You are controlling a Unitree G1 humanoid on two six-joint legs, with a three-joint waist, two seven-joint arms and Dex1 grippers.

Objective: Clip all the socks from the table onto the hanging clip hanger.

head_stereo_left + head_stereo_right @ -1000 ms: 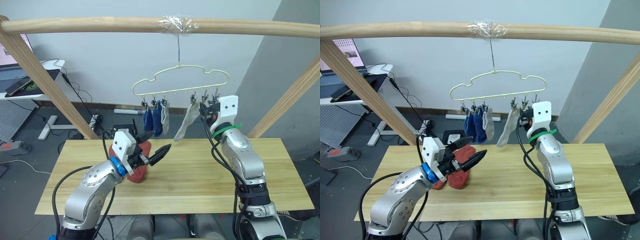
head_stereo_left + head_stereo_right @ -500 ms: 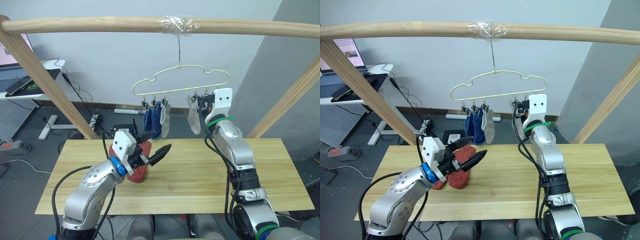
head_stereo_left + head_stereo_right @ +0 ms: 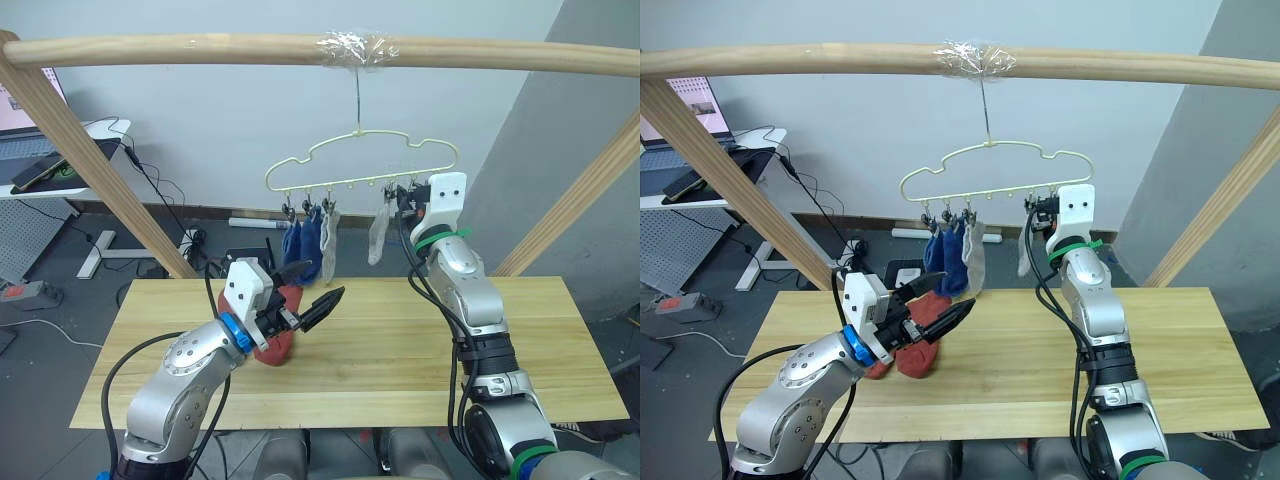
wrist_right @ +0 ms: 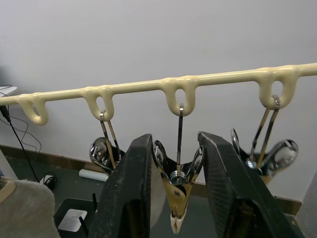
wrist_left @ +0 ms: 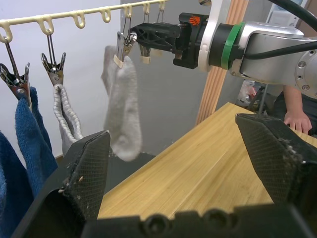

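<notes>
1. Your right gripper [image 4: 177,198] is reaching up to the clip hanger [image 3: 360,165], fingers parted around a clip [image 4: 178,191].
2. Your left gripper [image 3: 312,292], spread wide and empty, is hovering below the hanger, over the rust-red socks [image 3: 280,330] on the table [image 3: 400,340].

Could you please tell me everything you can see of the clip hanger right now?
The clip hanger is thin cream-yellow wire with a wavy, cloud-like outline, hanging by its top hook from the taped spot on the wooden pole. A row of loops along its lower bar holds small metal clips. Blue socks and grey socks hang clipped from it. The right gripper is partly closed around one empty clip.
</notes>
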